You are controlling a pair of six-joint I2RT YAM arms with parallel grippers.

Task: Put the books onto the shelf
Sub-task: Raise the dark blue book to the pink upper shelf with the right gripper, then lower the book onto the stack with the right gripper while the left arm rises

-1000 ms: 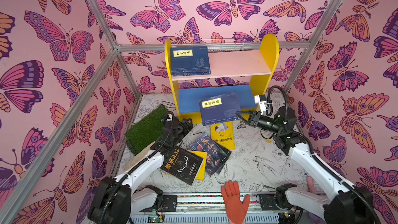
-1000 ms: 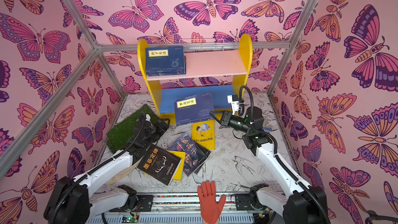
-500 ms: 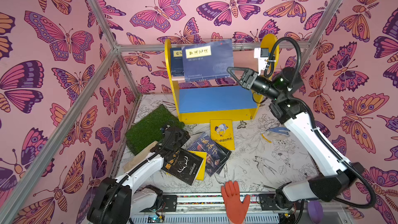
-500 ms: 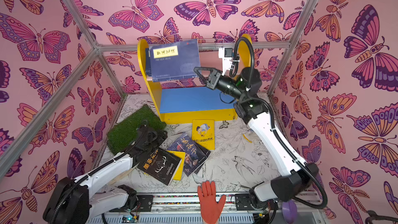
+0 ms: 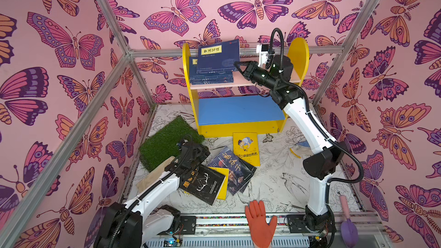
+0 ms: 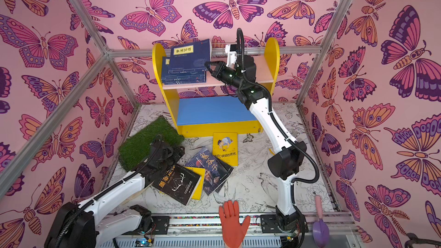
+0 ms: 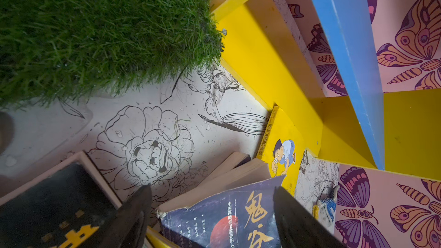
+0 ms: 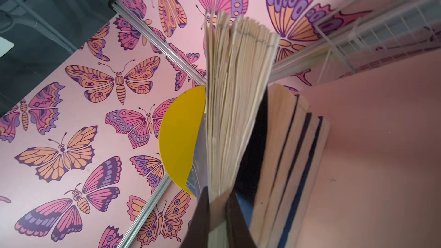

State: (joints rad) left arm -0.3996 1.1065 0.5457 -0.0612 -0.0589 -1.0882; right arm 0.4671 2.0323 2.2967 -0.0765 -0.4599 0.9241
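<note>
Step in hand: shelving, right arm.

right pincer (image 5: 237, 65) is clamped shut on the page-edge side of a navy book (image 5: 218, 56) at upper centre of frame. It holds the book tilted over the stack of navy books (image 5: 210, 78), which lies flat at the left end of the pink upper board (image 5: 248, 84) of the shelf (image 5: 297, 53).

In the right wrist view the pages fan out past the grip and there's a dark gap between book and stack. I read that as not seated yet. Can't tell whether its far edge touches the stack.

left pincer (image 7: 210, 196) is spread wide and empty, low over the loose pile at lower centre-left. Its fingers straddle a corner of the dark portrait book (image 7: 226, 223), with the black antler book (image 7: 55, 211) just beside one finger.

Left on the worktop (image 5: 274, 175):
- black antler book
- dark portrait book
- yellow cartoon-boy book (image 5: 245, 147), just in front of the shelf base
- another yellow book (image 5: 223, 182) under the black one

The blue lower board (image 5: 238, 110) has nothing on it. The grass mat (image 5: 167, 139) is not part of the job.

Next move, my read:
- Right arm: bring the navy book down level onto the stack and square it up, then let go. The edge pinch lets the pages splay, so open only once its weight is on the stack, or it may slide off the front.
- Left arm: the portrait book's corner rides up on its neighbours, which makes it the easiest edge to grab. The black book lies flatter and needs a corner lifted first.

Roughly half done.
</note>
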